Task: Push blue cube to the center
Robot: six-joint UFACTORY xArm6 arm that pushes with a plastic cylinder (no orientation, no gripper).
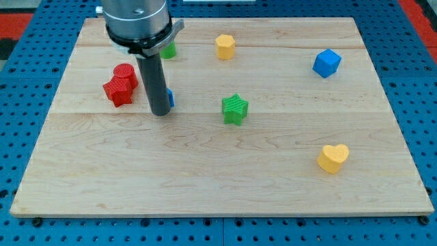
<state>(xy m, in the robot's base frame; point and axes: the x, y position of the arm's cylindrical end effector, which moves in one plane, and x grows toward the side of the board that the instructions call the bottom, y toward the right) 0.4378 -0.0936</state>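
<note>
The blue cube (327, 63) sits near the view's upper right of the wooden board (218, 178). My tip (161, 113) rests on the board left of centre, far to the left of the blue cube. A second blue block (170, 98) peeks out just right of the rod, mostly hidden behind it; its shape cannot be made out.
A red cylinder (126, 73) and a red star-like block (118, 90) touch each other left of my tip. A green block (168, 49) is partly hidden behind the arm. A yellow hexagonal block (225, 46) lies at top centre, a green star (235, 108) near the centre, a yellow heart (333, 158) at lower right.
</note>
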